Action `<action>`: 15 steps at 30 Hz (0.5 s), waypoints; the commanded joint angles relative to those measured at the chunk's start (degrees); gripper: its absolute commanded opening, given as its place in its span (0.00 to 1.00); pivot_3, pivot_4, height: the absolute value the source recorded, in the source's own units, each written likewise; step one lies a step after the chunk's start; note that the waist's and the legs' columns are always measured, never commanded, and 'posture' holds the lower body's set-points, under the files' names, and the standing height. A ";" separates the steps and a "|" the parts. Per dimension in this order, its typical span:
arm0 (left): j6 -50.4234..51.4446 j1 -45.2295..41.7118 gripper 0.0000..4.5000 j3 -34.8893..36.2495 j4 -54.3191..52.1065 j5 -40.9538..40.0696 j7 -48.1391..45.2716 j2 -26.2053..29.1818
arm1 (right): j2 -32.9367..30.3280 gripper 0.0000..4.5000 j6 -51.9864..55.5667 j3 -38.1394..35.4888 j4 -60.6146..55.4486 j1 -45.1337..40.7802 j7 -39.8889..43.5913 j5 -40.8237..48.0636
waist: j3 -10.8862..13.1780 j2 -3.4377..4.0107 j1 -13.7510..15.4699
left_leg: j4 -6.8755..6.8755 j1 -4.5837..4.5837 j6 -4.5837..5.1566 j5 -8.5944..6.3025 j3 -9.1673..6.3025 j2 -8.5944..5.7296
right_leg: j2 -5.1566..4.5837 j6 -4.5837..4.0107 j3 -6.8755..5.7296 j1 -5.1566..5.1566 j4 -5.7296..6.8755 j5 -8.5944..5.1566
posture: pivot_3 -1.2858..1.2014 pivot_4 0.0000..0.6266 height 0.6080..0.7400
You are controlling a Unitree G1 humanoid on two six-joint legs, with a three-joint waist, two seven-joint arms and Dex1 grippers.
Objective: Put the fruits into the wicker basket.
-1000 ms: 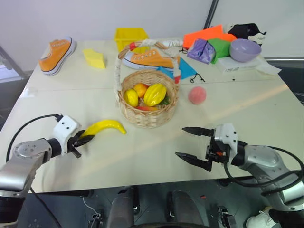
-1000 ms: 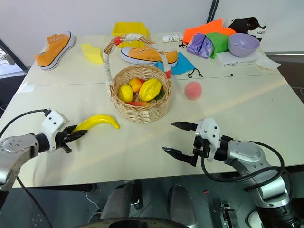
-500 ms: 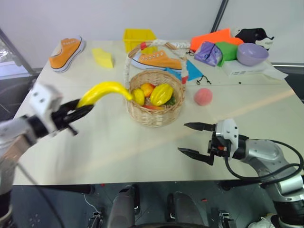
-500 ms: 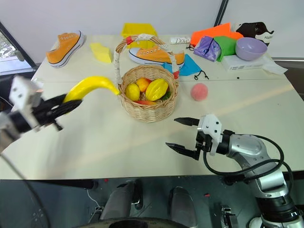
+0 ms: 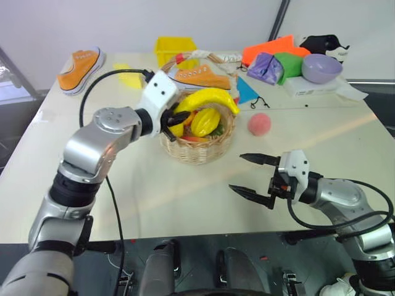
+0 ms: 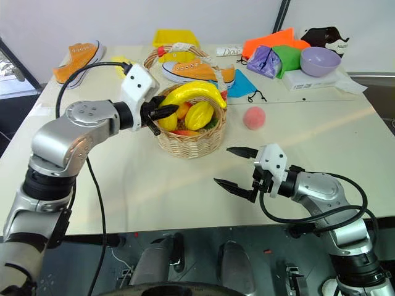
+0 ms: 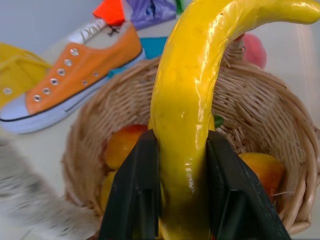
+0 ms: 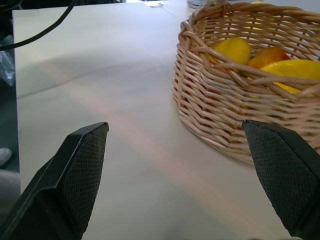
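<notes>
My left gripper is shut on the stem end of the long yellow banana, which it holds just over the wicker basket; the far end reaches across the rim. In the left wrist view both black fingers press the sides of the banana, with the basket below. Several yellow and orange fruits lie in the basket. The pink-red peach rests on the table to the right of the basket. My right gripper hovers open and empty near the front right, facing the basket.
One orange sneaker lies at the back left and another behind the basket. A yellow bin, a purple bowl and bright cloth bags line the back. The front of the table is bare.
My left arm rose and swung right, carrying the banana from the table at the left to above the basket. The right gripper stayed put and open.
</notes>
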 commanded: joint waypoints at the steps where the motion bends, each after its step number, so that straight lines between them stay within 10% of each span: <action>1: 0.11 -1.58 0.66 2.70 -1.20 -0.08 -0.71 -0.37 | 0.38 1.00 0.12 -2.39 -1.19 -0.88 -3.10 -0.84 | 0.00 0.00 0.15 | 0.01 0.00 0.00 0.00 -0.01 0.01 | 0.00 0.00 0.00 0.00 0.02 0.00 | 0.52 0.24 0.95; 15: -10.00 17.81 0.76 17.81 -15.49 -8.96 -14.24 8.31 | 9.92 1.00 -1.94 -5.55 37.46 -27.31 -24.90 -13.30 | 0.05 0.11 -0.75 | -0.06 -0.01 -0.29 0.18 0.07 0.05 | -0.04 -0.01 0.04 -0.06 0.09 0.00 | 0.52 0.24 0.95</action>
